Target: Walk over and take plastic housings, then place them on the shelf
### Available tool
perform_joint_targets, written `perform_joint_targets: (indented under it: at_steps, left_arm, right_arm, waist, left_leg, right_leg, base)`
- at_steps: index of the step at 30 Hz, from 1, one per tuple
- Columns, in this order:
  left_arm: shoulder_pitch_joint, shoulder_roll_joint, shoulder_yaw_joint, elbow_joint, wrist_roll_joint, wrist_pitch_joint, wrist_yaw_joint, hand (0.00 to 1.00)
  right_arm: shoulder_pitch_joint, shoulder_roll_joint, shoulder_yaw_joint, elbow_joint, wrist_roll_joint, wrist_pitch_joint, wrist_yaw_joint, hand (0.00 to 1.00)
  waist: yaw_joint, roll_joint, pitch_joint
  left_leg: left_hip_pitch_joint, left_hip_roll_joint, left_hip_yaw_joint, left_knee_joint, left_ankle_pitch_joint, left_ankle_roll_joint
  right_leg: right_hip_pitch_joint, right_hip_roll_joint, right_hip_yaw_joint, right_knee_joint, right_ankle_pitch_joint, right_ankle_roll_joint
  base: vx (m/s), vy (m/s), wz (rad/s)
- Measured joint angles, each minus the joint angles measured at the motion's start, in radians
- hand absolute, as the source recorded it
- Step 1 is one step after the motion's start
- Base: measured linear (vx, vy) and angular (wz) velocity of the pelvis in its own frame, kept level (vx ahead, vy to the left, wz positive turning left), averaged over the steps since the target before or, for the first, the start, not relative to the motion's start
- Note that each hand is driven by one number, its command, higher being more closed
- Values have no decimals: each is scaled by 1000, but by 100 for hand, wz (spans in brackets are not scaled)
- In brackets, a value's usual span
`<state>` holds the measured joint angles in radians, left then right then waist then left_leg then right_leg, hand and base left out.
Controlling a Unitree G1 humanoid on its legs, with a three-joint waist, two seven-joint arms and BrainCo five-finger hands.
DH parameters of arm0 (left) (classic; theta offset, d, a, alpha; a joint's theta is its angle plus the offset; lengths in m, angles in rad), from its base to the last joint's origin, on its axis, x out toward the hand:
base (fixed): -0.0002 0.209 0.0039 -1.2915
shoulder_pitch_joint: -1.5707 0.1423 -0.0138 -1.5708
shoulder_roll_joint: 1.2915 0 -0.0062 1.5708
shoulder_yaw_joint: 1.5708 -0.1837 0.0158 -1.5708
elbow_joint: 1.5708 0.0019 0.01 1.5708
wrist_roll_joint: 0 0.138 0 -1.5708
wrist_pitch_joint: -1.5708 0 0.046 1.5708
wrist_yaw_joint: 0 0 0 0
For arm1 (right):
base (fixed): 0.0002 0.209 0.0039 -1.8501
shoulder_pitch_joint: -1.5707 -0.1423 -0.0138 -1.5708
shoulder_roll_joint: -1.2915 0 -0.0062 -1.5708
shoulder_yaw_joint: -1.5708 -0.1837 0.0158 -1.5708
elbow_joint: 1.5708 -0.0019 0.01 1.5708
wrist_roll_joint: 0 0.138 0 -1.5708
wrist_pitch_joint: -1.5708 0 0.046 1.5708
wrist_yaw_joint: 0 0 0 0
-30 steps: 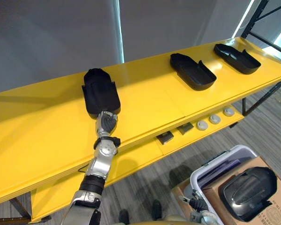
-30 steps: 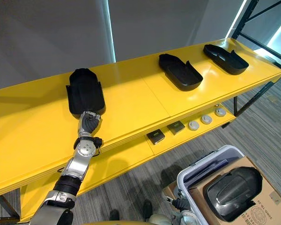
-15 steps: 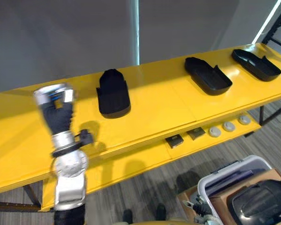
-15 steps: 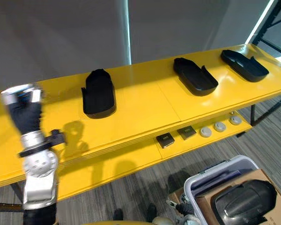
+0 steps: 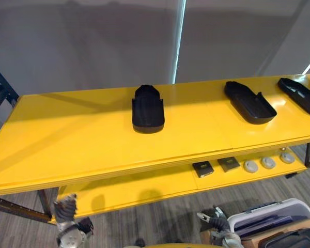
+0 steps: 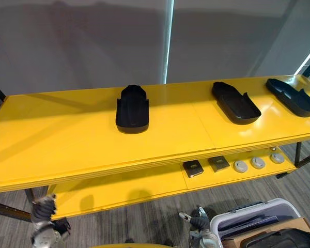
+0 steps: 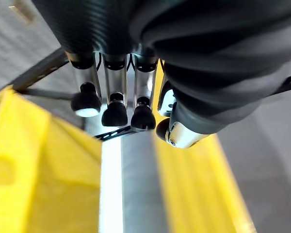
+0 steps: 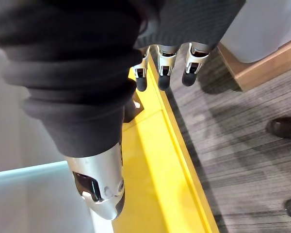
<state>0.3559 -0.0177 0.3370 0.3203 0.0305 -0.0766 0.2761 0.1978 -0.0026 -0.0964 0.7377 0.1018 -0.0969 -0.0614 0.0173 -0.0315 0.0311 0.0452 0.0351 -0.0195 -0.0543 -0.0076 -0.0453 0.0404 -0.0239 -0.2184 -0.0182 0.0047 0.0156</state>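
Three black plastic housings lie on the top board of the long yellow shelf (image 5: 67, 150). One housing (image 5: 148, 108) rests near the middle, a second (image 5: 249, 101) to its right, and a third (image 5: 302, 95) at the far right end. My left hand (image 5: 64, 209) hangs low at the lower left, in front of and below the shelf's edge. Its fingers (image 7: 115, 104) are mostly curled and hold nothing. My right hand (image 5: 212, 221) is down at the bottom, near the floor. Its fingers (image 8: 165, 73) are straight and hold nothing.
The lower yellow board carries two small dark blocks (image 5: 203, 168) and three round grey discs (image 5: 268, 163). A white bin (image 5: 268, 219) with a cardboard box beside it stands on the floor at the lower right. A dark rack upright (image 5: 0, 93) rises at the left end.
My left hand has let go of the middle housing, pulled back and dropped below the shelf edge. The camera has swung left, so the shelf's left end now shows.
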Motion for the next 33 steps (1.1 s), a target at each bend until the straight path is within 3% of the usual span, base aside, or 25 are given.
perform_joint_targets:
  at_steps: [4,11,14,18,24,26,30,33]
  left_arm:
    - [-47,-5,-72,237,1,24,-41,0]
    - [-108,-2,-116,400,45,29,-56,0]
    - [-121,3,-140,428,62,29,-56,0]
    - [-145,10,-150,436,66,29,-56,0]
    - [-165,4,-178,433,74,29,-53,0]
    - [-187,-5,-186,431,74,29,-52,0]
    - [-205,-13,-189,391,74,28,-50,0]
    - [-210,-14,-189,342,80,27,-35,0]
  right_arm:
    - [22,-1,-7,0,0,11,-3,0]
    - [24,-5,-36,61,5,15,-12,0]
    - [24,-5,-53,73,6,16,-25,0]
    - [23,-3,-54,73,6,16,-28,0]
    - [-11,-5,-73,47,6,16,-45,0]
    - [-15,-6,-85,28,6,15,-49,0]
    - [-47,-2,-90,-3,6,18,-49,0]
    - [-84,-4,-89,-73,5,17,-56,0]
  waist:
    - [-2,5,-14]
    - [-4,30,-19]
    - [-4,42,-19]
    - [-6,33,-9]
    - [-5,33,15]
    - [-17,34,24]
    - [-17,26,52]
    - [-16,25,67]
  left_leg:
    - [5,2,34,12,-23,4]
    - [13,5,70,6,-26,-3]
    - [24,7,82,1,-25,-3]
    - [24,13,86,21,-32,-11]
    - [-11,40,132,160,-115,-18]
    - [-34,41,136,184,-124,-17]
    - [-54,46,215,267,-177,-1]
    - [-99,64,269,359,-237,20]
  right_leg:
    - [3,-5,8,14,-13,6]
    - [-5,-4,40,13,-14,6]
    - [-3,0,54,13,-16,6]
    - [-4,4,57,31,-30,3]
    - [-57,27,130,117,-64,-8]
    - [-91,29,148,137,-66,-7]
    - [-147,51,265,181,-54,0]
    - [-215,88,394,188,-11,27]
  base:
    - [7,14,-7]
    - [21,8,-10]
    - [45,4,-13]
    - [18,-9,-3]
    - [-5,-26,-36]
    - [-18,-4,-27]
    - [-61,57,-84]
    - [-115,93,-144]
